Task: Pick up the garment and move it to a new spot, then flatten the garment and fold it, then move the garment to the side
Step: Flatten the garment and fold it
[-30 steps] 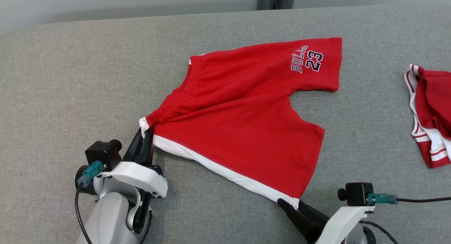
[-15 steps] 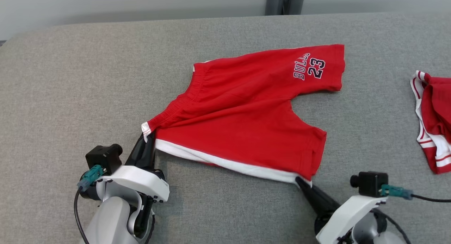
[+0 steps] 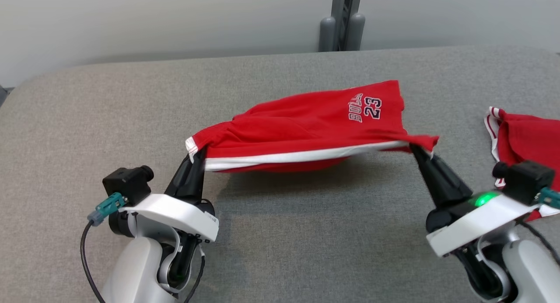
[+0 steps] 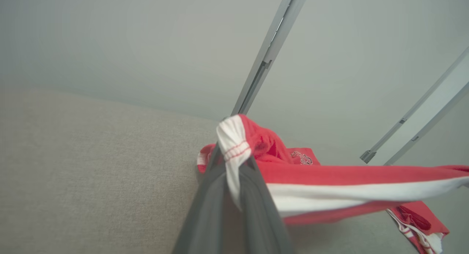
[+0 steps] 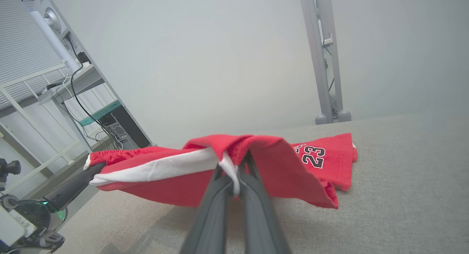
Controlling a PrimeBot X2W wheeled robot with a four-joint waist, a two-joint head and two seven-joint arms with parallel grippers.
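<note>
We hold the red shorts [image 3: 315,123] strung out, near edge lifted off the grey cushion [image 3: 306,233], far leg (the numbered one) resting on it. Our left gripper [image 3: 199,156] is clamped on the waistband corner and our right gripper [image 3: 414,148] on the hem corner, so, we judge, the side stripe pulls taut for carrying. A second red garment [image 3: 520,137] lies off to the right.

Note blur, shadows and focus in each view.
Head view: soft shadow under the lifted shorts, right gripper slightly blurred. Left wrist view: left gripper close, out of focus. Right wrist view: its fingers soft, the 23 print sharp.
</note>
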